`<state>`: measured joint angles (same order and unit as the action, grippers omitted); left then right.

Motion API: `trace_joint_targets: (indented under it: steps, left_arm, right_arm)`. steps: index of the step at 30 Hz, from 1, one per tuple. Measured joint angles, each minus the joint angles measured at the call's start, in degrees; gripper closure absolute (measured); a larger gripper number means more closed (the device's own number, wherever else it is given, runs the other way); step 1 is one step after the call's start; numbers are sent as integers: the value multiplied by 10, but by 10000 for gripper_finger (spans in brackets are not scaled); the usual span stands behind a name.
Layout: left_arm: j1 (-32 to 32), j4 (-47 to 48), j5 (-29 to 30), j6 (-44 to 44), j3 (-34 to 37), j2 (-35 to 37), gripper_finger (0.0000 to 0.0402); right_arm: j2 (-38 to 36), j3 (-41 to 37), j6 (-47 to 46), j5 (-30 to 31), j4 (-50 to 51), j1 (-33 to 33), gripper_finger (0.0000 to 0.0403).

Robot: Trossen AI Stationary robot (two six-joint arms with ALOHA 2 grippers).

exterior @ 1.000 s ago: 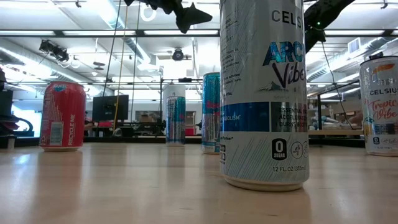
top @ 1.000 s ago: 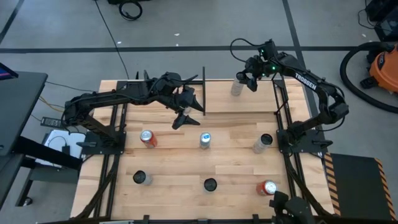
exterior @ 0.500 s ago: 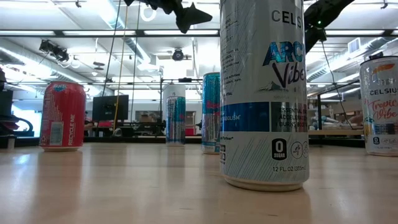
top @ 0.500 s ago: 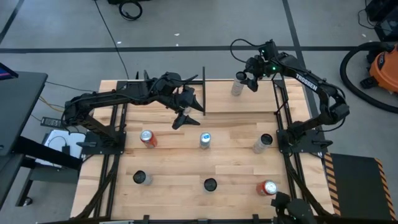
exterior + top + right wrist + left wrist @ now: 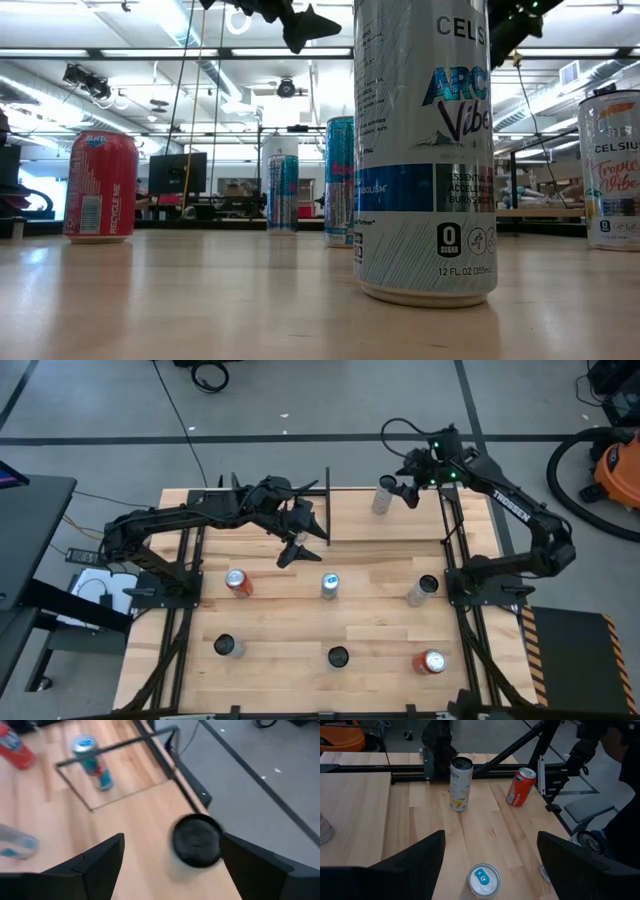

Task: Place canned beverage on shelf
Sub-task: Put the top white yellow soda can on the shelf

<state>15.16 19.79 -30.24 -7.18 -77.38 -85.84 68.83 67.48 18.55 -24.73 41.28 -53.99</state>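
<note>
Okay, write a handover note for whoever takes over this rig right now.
Right gripper: open, beside the silver dark-topped can, not gripping it.
That can stands upright on the pale wooden shelf, near its back edge.
Left gripper: open, empty, above the darker planked tabletop by the shelf's left side.
Done: one can shelved.
Left: seven other cans stand on the tabletop, if they should follow.

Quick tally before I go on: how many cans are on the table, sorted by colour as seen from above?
Red aluminium cans: 2
Blue-lidded slim cans: 2
Black-lidded slim cans: 4
Total: 8
</note>
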Motion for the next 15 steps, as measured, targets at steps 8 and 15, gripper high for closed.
trace_joint_targets:
  steps: [8, 15]
  left_arm:
    - [0, 0, 0, 0, 0, 0, 84]
    - [3, 0, 1, 0, 0, 0, 84]
  right_arm:
    - [-10, 0, -167, 157, -22, 125, 138]
    - [-9, 0, -303, 296, -58, 217, 219]
